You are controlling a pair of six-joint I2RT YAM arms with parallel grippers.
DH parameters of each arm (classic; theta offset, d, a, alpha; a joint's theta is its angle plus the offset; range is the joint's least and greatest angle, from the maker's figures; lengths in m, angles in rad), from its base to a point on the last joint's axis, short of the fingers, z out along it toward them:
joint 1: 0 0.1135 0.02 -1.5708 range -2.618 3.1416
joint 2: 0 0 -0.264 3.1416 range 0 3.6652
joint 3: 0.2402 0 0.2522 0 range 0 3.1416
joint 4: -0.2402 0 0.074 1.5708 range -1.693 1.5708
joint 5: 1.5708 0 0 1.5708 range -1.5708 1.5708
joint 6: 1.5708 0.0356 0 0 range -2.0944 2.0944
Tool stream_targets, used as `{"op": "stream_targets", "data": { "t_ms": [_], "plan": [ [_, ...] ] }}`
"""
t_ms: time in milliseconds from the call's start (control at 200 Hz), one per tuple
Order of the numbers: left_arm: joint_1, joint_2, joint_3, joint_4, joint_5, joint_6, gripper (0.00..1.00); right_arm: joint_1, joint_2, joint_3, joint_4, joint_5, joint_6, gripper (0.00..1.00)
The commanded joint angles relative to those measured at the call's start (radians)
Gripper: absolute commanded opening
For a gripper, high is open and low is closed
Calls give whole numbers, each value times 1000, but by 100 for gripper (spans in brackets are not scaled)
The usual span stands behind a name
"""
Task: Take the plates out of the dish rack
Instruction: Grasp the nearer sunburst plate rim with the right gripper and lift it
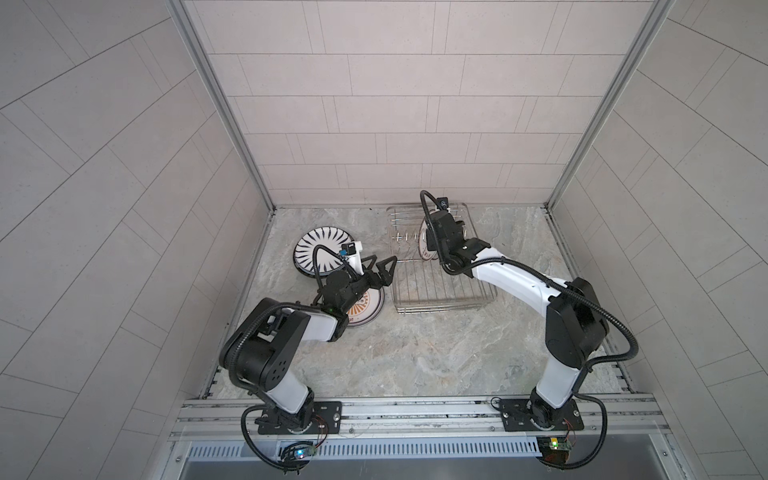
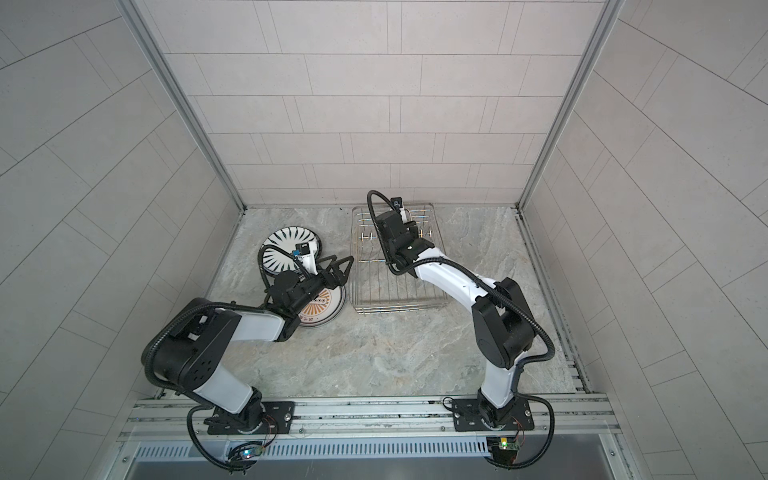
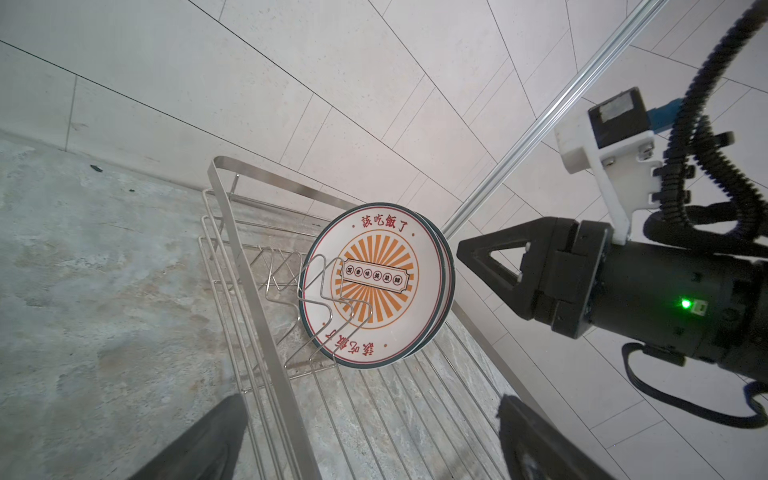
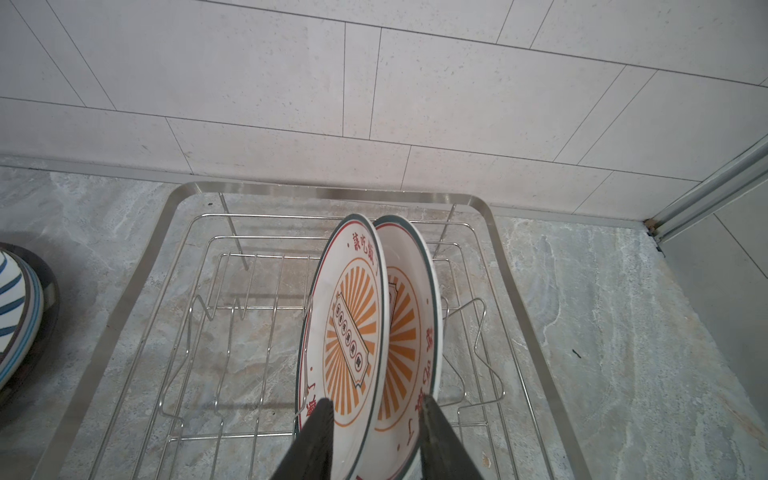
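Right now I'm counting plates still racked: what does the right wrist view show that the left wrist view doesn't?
Right wrist only: the gap between front plate and rear plate, the right gripper flanking both, a striped plate beside the rack. Left wrist only: the front plate's full face, the right gripper's body. Both: two plates standing in the rack.
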Motion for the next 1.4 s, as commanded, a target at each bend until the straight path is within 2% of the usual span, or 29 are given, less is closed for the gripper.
{"op": "stream_targets", "data": {
  "t_ms": [0,110,450,726,781,831,871,1241,1396],
  "plan": [
    [-8,5,21,57,35,-28,100,-20,31,39,-26,-43,9,35],
    [-11,3,21,55,41,-28,100,-35,54,55,-31,-79,12,33],
    [-17,-24,31,-36,8,0,100,-48,160,155,-98,-86,20,27],
    [-18,-32,25,-47,0,7,100,-44,226,220,-148,-14,62,24],
    [-18,-29,25,-45,0,4,100,-40,243,242,-166,6,68,21],
    [-20,-28,24,-44,1,5,100,-35,261,264,-183,23,70,14],
    [-20,-28,25,-44,8,4,100,-32,272,279,-194,32,75,13],
    [-23,-81,-1,-87,-21,30,100,-22,301,314,-212,90,99,13],
    [-22,-100,-16,-93,-33,36,100,-9,273,288,-167,123,87,11]
  ]
}}
